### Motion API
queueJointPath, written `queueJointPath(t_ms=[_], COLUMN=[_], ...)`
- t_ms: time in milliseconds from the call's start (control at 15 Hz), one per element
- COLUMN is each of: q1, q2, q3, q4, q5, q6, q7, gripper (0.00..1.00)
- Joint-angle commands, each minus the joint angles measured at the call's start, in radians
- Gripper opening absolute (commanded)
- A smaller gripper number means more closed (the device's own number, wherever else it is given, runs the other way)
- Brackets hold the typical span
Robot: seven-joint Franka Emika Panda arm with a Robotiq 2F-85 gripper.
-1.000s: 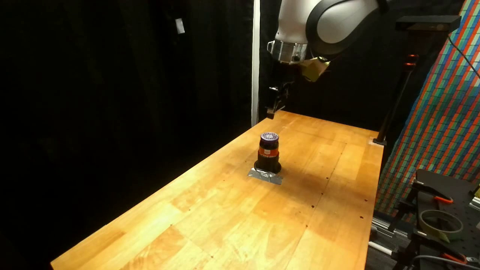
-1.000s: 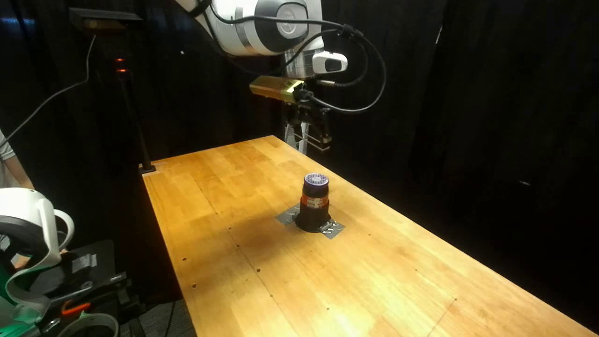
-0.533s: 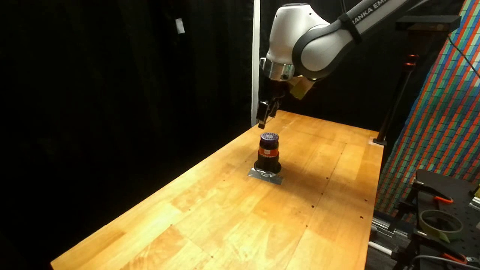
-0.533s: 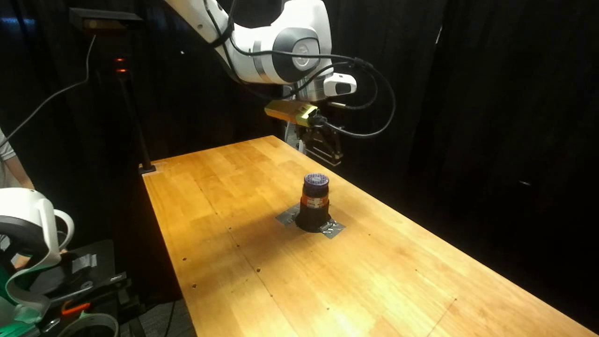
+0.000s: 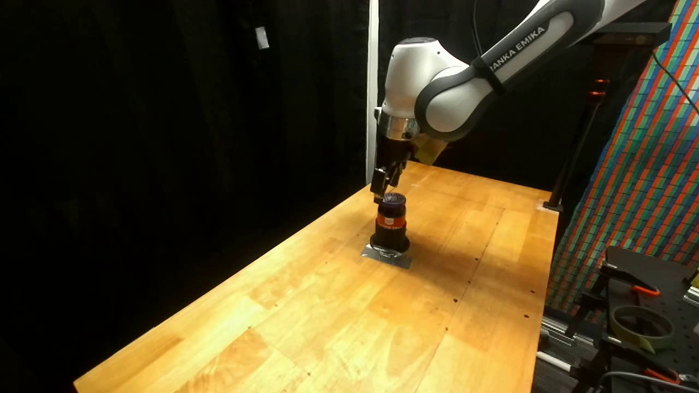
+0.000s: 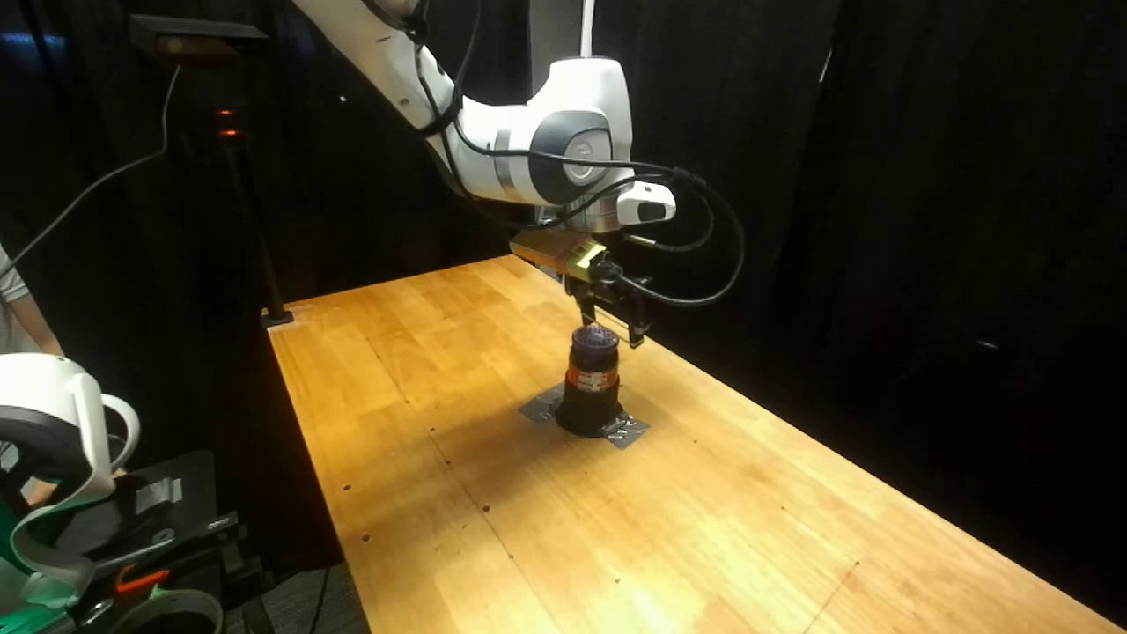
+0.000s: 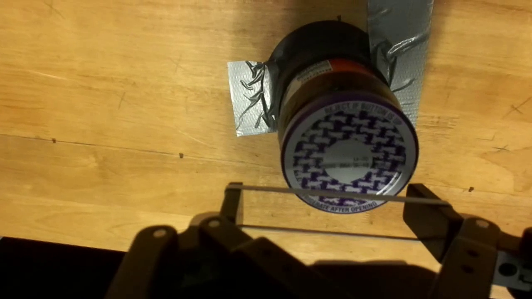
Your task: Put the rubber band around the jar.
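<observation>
The jar has a purple patterned lid and an orange label and stands upright; it shows in both exterior views point(image 5: 391, 219) point(image 6: 593, 363) and the wrist view point(image 7: 351, 153). My gripper point(image 5: 385, 193) is open, with its fingers spread wide just above and beside the lid; it also shows in the other views point(image 6: 614, 331) point(image 7: 330, 209). The rubber band point(image 7: 270, 189) is stretched between the two fingers as two roughly parallel strands. In the wrist view the upper strand crosses the lid's lower edge and the lower strand passes over bare table. Whether anything touches the lid is unclear.
The jar sits in a black holder point(image 5: 390, 240) point(image 6: 588, 412) point(image 7: 324, 39) fixed to the wooden table point(image 5: 327, 305) point(image 6: 669, 502) by grey tape point(image 6: 627, 431) point(image 7: 253, 99). A cable point(image 6: 738, 255) loops beside the wrist. A stand point(image 5: 568, 158) rises at the table's far corner.
The arm has come down toward the jar, and the gripper has moved from above and behind it to right by the lid. The jar and holder have not moved.
</observation>
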Motion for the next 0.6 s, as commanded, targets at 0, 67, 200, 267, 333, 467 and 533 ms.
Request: queueJointPath(t_ms=[0,67,200,267,333,467,533], q1=[0.011,0.010,0.008,0.006,0.006,0.006,0.006], q2=[0.028,0.030,0.036,0.039,0.040,0.043,0.044], q3=[-0.010,-0.009,-0.010,-0.008,-0.009,-0.009,-0.010], q4=[0.030,0.029,0.027,0.023,0.020,0.015,0.013], q5=[0.011,0.012,0.016,0.018,0.019,0.021,0.021], q6=[0.020,0.023,0.029,0.038,0.044,0.049,0.055], q7=[0.005,0.002,0.001,-0.003,-0.001,-0.002,-0.001], gripper=[1.00,1.00,1.00,1.00,1.00,1.00,1.00])
